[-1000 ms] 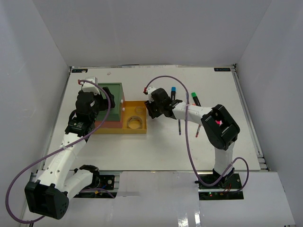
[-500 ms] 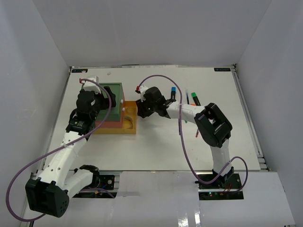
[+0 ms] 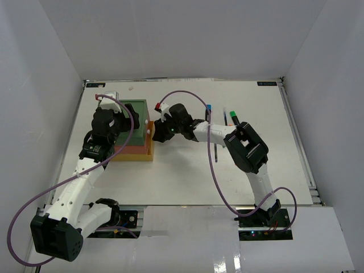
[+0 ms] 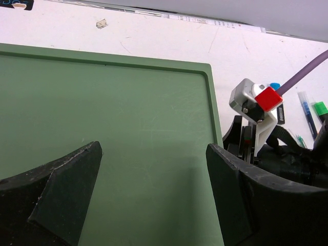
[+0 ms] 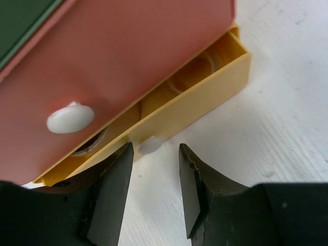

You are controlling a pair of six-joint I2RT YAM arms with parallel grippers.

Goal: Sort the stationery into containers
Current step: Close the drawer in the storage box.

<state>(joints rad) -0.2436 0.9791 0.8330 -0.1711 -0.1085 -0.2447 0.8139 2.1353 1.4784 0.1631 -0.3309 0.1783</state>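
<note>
Yellow drawer point(image 5: 205, 97) was seemingly being shut, nearly in, centre of the right wrist view; its knob point(image 5: 150, 146) was straddled, not pinched, by the parted right gripper point(image 5: 155, 154). Left gripper point(image 4: 154, 169) was held wide open, empty, over the green top point(image 4: 102, 113). Highlighters point(image 3: 234, 118), upper right in the top view, should probably be fetched next.
</note>
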